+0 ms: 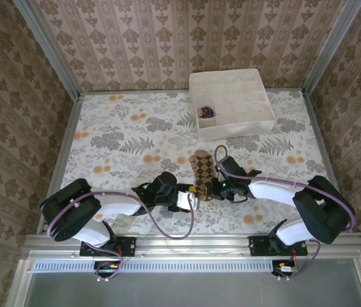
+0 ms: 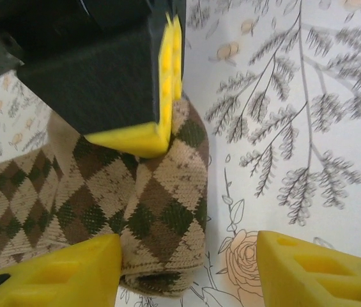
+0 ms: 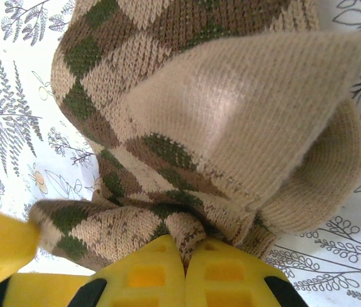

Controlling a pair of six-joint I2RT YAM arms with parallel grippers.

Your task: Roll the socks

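Note:
The brown-tan argyle sock [image 1: 202,167] lies on the table between both arms, its near end folded up. My right gripper [image 3: 185,246] is shut on a pinch of that sock [image 3: 231,109] at the fold, with the tan toe flap standing up above it. My left gripper [image 2: 190,268] is open; the sock's rolled end [image 2: 161,185] lies between its fingers and touches the left fingertip [image 2: 59,272], apart from the right one. From above, the left gripper [image 1: 192,196] and right gripper [image 1: 209,190] meet at the sock's near end. A dark purple sock [image 1: 206,112] sits bundled in a box cell.
The white cardboard divider box [image 1: 257,121] stands at the back right of the flower-patterned table [image 1: 122,134]. The right gripper's black body and yellow finger [image 2: 161,96] hang close over the sock in the left wrist view. Patterned walls close in three sides.

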